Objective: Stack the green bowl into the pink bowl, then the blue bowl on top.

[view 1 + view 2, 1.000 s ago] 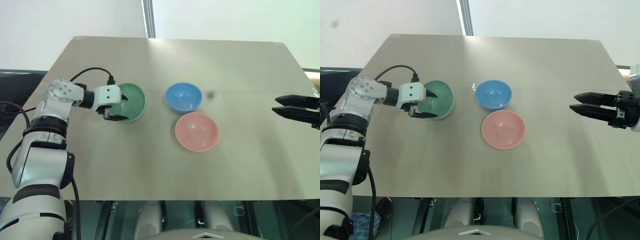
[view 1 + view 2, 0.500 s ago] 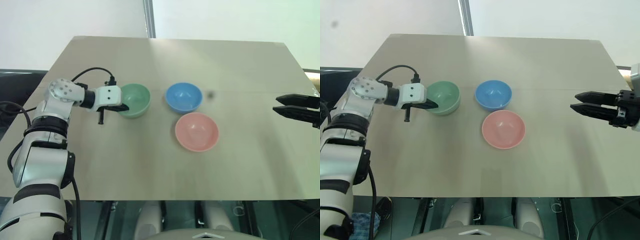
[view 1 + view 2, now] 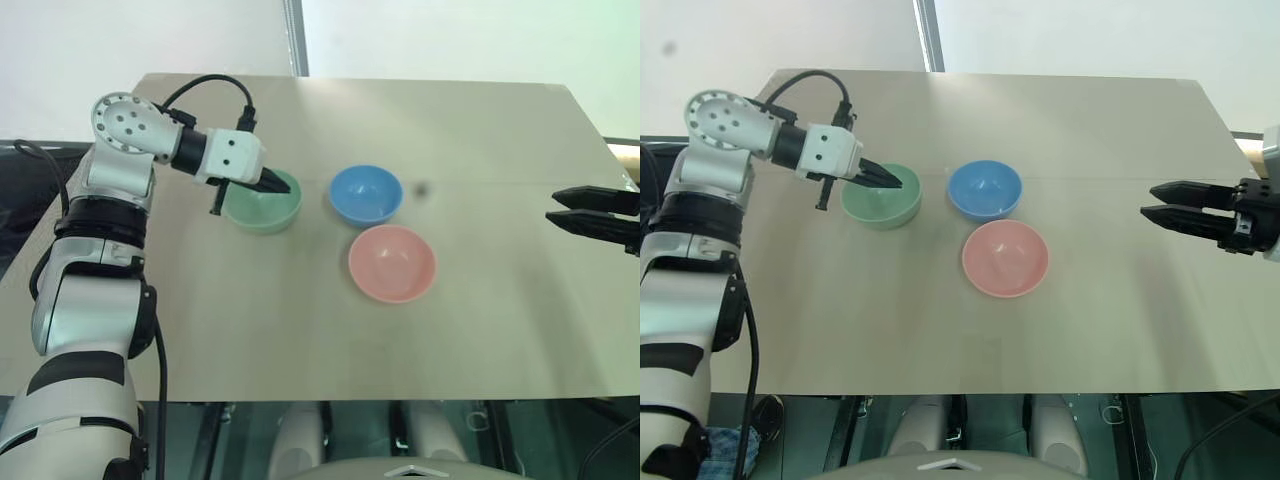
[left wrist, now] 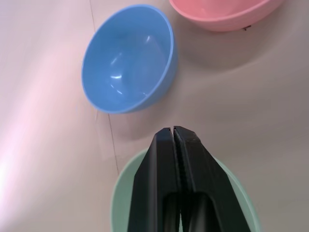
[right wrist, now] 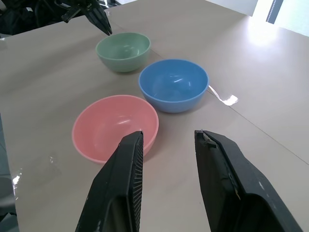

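The green bowl (image 3: pixel 265 212) sits upright on the table, left of the blue bowl (image 3: pixel 366 193). The pink bowl (image 3: pixel 392 262) lies just in front of the blue one. All three are empty and apart from each other. My left gripper (image 3: pixel 286 185) hovers above the green bowl's far rim, shut with nothing between its fingers (image 4: pixel 193 159), and does not touch the bowl (image 5: pixel 123 48). My right gripper (image 3: pixel 1148 200) hangs open and empty at the table's right side, well clear of the bowls and pointing toward them.
The beige table (image 3: pixel 300 330) carries just the three bowls, with broad bare surface in front of them and to the right. A white wall with a vertical strip (image 3: pixel 297 40) stands behind the far edge.
A second ago the green bowl was tipped up at my open left gripper. It has since settled flat, slightly to the right. The gripper shut empty and rose over it. The right arm stayed still.
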`<state>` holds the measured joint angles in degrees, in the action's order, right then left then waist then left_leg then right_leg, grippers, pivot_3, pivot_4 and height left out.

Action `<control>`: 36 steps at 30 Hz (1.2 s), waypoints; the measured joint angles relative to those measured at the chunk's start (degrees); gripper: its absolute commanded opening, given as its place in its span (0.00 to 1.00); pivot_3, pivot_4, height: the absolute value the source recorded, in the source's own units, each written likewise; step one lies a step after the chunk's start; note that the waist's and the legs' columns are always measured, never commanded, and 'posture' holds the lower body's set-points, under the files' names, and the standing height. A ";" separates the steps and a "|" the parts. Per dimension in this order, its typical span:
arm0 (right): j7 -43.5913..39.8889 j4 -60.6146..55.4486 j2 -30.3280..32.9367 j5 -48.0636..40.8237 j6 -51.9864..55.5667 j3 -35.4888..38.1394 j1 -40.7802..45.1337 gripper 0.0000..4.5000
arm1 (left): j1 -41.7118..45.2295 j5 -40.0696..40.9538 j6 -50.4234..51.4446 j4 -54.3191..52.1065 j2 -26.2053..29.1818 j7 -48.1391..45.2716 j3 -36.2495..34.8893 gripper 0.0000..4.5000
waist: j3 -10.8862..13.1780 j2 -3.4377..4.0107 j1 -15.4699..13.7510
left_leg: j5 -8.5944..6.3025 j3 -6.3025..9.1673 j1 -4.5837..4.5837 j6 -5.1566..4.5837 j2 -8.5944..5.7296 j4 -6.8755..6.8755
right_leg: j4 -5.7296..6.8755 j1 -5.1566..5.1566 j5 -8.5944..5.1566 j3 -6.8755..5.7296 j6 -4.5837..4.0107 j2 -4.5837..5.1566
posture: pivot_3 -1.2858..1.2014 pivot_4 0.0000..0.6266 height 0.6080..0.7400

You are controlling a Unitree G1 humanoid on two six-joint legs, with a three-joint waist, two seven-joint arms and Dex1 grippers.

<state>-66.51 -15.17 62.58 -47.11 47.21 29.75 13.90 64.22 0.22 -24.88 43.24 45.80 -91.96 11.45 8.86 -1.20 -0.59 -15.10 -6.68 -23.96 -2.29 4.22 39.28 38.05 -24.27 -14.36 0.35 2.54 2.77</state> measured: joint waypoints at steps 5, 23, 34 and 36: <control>0.23 -0.09 -0.02 -0.06 -0.01 0.00 -0.72 0.42 | -2.26 0.90 4.77 -0.55 1.78 -0.18 -0.34 0.76 | 0.00 0.00 -0.04 | 0.00 -0.01 0.00 0.00 0.00 0.00 | -0.01 0.00 0.00 0.01 0.00 0.00 | 0.52 0.24 1.00; -0.47 0.40 0.17 -0.07 -0.06 -0.13 -0.31 0.42 | -5.92 -5.31 0.97 5.35 -0.37 3.74 2.61 1.00 | 0.00 -0.01 -0.23 | 0.00 0.00 -0.02 0.00 0.00 0.04 | 0.00 0.00 0.01 0.00 0.01 0.01 | 0.52 0.24 1.00; -0.44 0.35 0.46 -0.07 -0.02 -0.03 -1.06 0.42 | -5.37 -9.75 -4.10 11.61 -3.80 7.29 4.65 1.00 | 0.00 -0.01 -0.17 | 0.00 0.00 -0.02 -0.01 0.00 0.04 | 0.00 0.00 0.01 0.00 0.01 0.00 | 0.52 0.24 1.00; -0.41 0.34 0.46 -0.06 -0.03 0.01 -1.21 0.42 | -4.84 -10.43 -5.30 12.87 -4.08 7.99 4.90 0.88 | 0.00 -0.01 -0.17 | 0.00 0.00 -0.02 -0.01 0.00 0.04 | 0.00 0.00 0.01 0.00 0.01 0.00 | 0.52 0.24 1.00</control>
<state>-66.92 -14.82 63.04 -47.17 47.18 29.75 12.69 59.38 -10.21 -30.18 56.11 41.72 -83.97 16.34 8.86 -1.21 -0.76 -15.11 -6.68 -23.98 -2.29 4.22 39.32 38.05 -24.26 -14.35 0.35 2.56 2.78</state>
